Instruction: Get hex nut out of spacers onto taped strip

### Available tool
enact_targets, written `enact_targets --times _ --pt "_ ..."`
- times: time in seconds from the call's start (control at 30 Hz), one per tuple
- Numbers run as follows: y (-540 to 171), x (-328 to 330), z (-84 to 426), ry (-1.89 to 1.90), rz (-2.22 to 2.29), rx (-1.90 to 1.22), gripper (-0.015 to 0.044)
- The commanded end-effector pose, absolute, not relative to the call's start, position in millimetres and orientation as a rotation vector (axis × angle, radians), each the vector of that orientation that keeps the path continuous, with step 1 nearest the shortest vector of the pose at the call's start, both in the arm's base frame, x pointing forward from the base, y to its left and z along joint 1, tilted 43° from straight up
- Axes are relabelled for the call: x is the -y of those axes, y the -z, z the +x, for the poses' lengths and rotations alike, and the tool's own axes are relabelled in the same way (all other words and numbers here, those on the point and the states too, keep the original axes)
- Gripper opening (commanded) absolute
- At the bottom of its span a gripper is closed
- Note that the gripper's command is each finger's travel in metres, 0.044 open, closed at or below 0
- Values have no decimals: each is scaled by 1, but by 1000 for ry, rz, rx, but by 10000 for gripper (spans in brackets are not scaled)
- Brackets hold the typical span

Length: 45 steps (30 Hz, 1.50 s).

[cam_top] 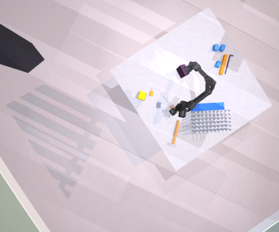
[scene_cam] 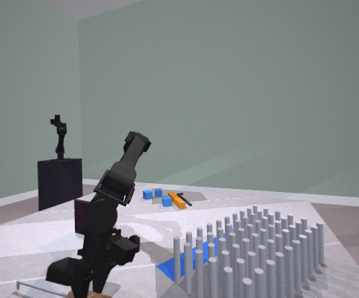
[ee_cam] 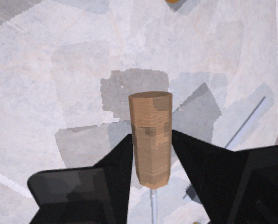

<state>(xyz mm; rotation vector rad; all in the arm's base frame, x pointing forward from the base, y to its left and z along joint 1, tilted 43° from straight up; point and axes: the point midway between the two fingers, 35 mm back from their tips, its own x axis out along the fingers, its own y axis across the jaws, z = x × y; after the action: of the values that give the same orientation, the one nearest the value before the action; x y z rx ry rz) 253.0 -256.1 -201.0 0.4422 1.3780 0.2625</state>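
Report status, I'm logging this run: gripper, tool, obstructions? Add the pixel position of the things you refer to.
Gripper (cam_top: 172, 108) (scene_cam: 86, 295) (ee_cam: 151, 135) shut on wooden-handled hook tool (cam_top: 172, 106) (scene_cam: 89, 294) (ee_cam: 152, 140). Hook outside spacer field (cam_top: 211, 120) (scene_cam: 251, 254). Nut not visible. Standing spacers crowd approach.

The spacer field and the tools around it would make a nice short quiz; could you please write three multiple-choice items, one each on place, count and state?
1. Where is the blue strip?
A) Under the yellow block
B) Along one edge of the spacer field
C) Beside the black hooked tool

2. How many blue cubes are on the table?
A) Three
B) Five
C) One

3. What is the state of the pincer?
A) Open, with nothing in it
B) Shut on an orange bar
C) Shut on a wooden handle

Key:
1 B: the top view shows strip and spacers side by side.
2 A: the top and exterior views each show three.
3 C: the wrist view shows the handle between the fingers.
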Motion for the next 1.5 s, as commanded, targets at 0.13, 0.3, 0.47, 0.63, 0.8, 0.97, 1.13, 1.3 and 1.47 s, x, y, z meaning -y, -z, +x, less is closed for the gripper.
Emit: enact_targets --times 0.13,0.3,0.47,0.63,0.8,0.97,1.13,1.3,1.47 --pt "210 247 253 -263 442 -1377 0" --pt "210 247 253 -261 433 -1377 0" --pt "210 247 253 -257 428 -1376 0" --pt "210 246 253 -251 420 -1373 0" --pt "210 246 253 -247 413 -1371 0" --pt "210 246 253 -242 405 -1368 0" --pt "210 246 253 -237 398 -1365 0" --pt "210 246 253 -232 389 -1363 0" --pt "210 246 253 -228 382 -1360 0"
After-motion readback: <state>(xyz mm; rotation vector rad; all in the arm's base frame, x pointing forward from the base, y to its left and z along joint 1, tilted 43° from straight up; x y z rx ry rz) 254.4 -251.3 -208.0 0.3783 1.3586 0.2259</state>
